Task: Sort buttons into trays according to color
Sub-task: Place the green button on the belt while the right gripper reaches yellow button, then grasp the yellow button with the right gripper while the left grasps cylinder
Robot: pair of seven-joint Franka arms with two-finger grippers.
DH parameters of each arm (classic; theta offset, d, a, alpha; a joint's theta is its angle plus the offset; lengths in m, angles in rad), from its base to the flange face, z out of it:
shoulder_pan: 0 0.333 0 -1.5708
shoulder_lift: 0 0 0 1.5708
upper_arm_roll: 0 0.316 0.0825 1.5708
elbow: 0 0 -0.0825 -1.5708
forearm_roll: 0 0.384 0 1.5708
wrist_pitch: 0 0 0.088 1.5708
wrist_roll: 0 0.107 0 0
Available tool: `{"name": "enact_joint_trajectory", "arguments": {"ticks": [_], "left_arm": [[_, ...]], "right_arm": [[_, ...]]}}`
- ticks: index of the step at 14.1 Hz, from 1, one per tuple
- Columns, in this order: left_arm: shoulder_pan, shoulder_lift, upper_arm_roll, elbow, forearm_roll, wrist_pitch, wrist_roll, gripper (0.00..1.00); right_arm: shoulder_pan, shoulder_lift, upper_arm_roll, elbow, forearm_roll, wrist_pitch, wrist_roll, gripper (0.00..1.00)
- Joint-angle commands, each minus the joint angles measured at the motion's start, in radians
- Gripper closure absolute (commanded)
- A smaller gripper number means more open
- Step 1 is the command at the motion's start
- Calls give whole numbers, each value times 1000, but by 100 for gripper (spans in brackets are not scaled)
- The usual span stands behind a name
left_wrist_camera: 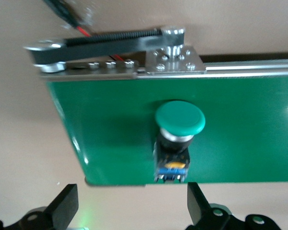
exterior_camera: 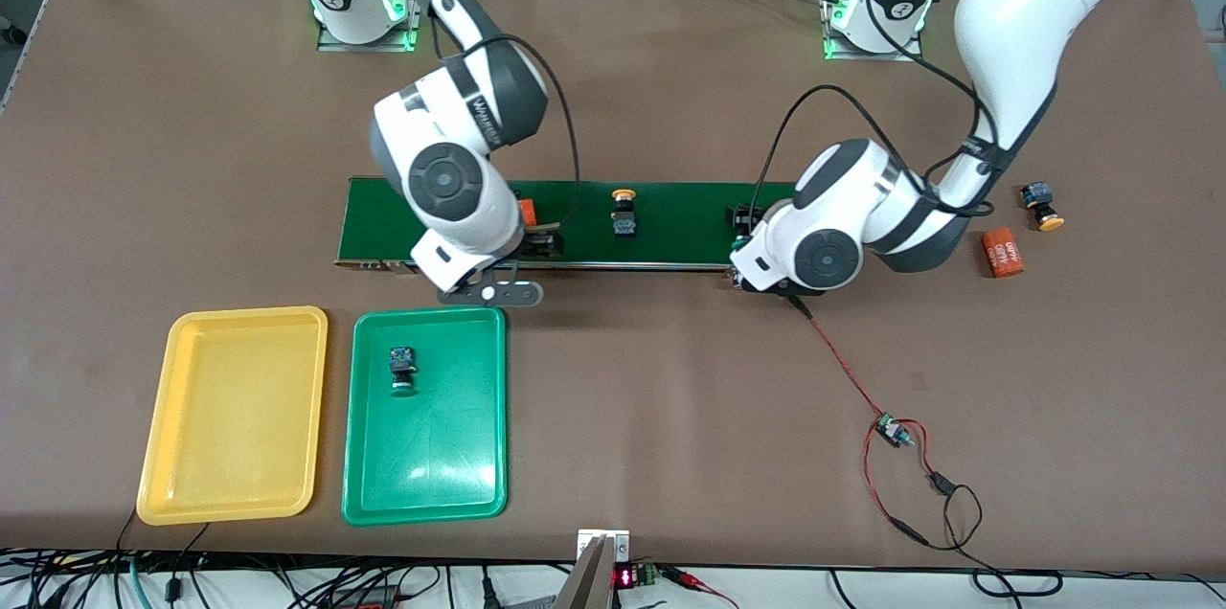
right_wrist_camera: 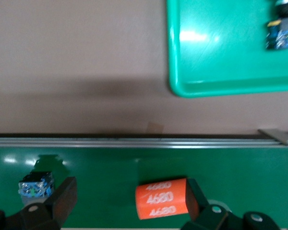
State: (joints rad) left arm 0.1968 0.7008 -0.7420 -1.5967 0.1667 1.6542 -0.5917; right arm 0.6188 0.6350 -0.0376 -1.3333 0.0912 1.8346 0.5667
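black fingers of the left gripper stand wide apart with nothing between them, poised over the conveyor belt at its end toward the left arm's end of the table; a green-capped button lies on the belt just below the gap, touching neither finger, its blue-and-black body pointing toward the gripper. the right gripper is also spread wide and holds nothing, hovering over the belt's other end; an orange cylinder printed "4680" lies on the belt between its fingers, close to one of them, though contact cannot be told, and a small blue-bodied part sits on the belt just beside the other finger

a yellow-capped button rests on the belt about midway along it. off the belt, on the table toward the left arm's end, a second yellow-capped button lies on its side, with another orange cylinder near it and slightly nearer to the front camera

nearer to the front camera than the belt, toward the right arm's end, the green tray holds one green-capped button in the part of it closest to the belt. the yellow tray lies just beside the green one, farther toward the right arm's end. a red and black wire with a small board trails on the table from the belt's end under the left gripper toward the front camera
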Motion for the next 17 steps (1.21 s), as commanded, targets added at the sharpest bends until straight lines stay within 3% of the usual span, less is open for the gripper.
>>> {"name": "enact_joint_trajectory", "arguments": {"ticks": [1, 5, 8, 13, 16, 17], "left_arm": [[81, -73, -7, 38, -49, -62, 1, 0], [215, -80, 4, 95, -29, -126, 18, 0], [366, -46, 26, 86, -1, -126, 21, 0], [417, -6, 70, 37, 279, -119, 184, 0], [490, 2, 84, -78, 391, -29, 224, 0], [524, 0, 84, -116, 410, 5, 239, 0]], "right_arm": [[42, -6, -2, -39, 4, 8, 68, 0], [110, 17, -2, -52, 5, 20, 130, 0], [153, 26, -2, -78, 10, 75, 131, 0], [179, 44, -2, -158, 9, 229, 136, 0], [177, 63, -1, -158, 12, 229, 127, 0], [177, 63, -1, -158, 21, 229, 124, 12]]}}
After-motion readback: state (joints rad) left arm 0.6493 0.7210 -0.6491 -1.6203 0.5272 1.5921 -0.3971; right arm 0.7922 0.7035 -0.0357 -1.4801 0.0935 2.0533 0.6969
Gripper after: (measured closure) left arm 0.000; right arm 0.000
